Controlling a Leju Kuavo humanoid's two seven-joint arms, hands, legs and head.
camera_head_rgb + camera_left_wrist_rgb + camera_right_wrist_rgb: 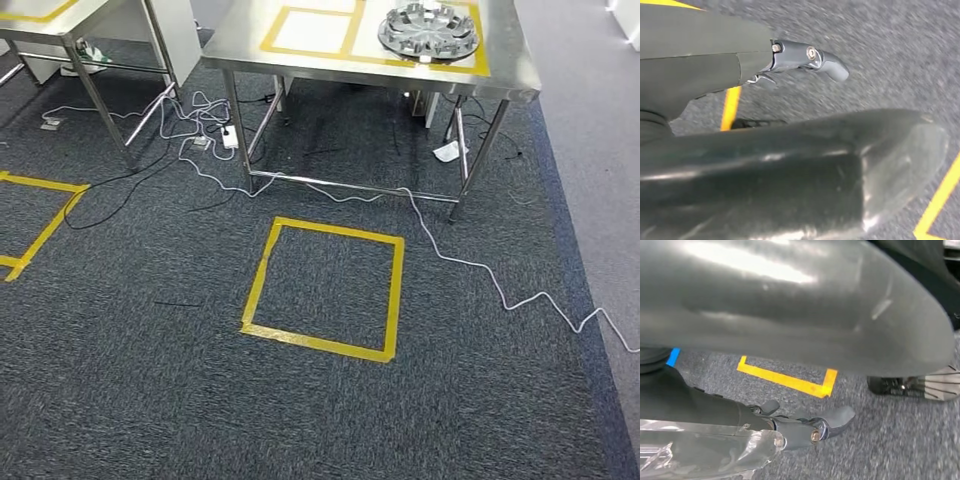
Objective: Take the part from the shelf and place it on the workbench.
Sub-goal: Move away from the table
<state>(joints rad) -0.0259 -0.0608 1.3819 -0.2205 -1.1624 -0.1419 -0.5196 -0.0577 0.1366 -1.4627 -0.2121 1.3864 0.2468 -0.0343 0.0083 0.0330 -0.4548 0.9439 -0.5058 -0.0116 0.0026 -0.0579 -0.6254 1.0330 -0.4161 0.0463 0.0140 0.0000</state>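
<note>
Head view looks down on dark grey carpet (151, 400). At the far left, yellow tape lines (41, 215) mark the floor beneath a stainless steel table (45, 25) at the upper left corner. Thin white and black cables (200, 125) tangle between the table legs, and one white cable (483, 270) trails off toward the right edge. A yellow tape square (324, 288) lies on the carpet near the middle. Behind it stands a stainless steel workbench (513, 75) with yellow tape rectangles (309, 30) on its top. The round silver metal part with spokes (428, 30) rests on the right-hand marked area of that workbench.

Left wrist view shows the left hand (806, 57) hanging over the carpet, its grey fingers stretched out straight with nothing in them; yellow tape (730, 107) passes beneath. Right wrist view shows the right hand (806, 427) likewise extended over carpet, grasping nothing, with a yellow tape corner (791, 381) on the floor beyond it. Both hands hang near the floor, well apart from the part up on the workbench.
</note>
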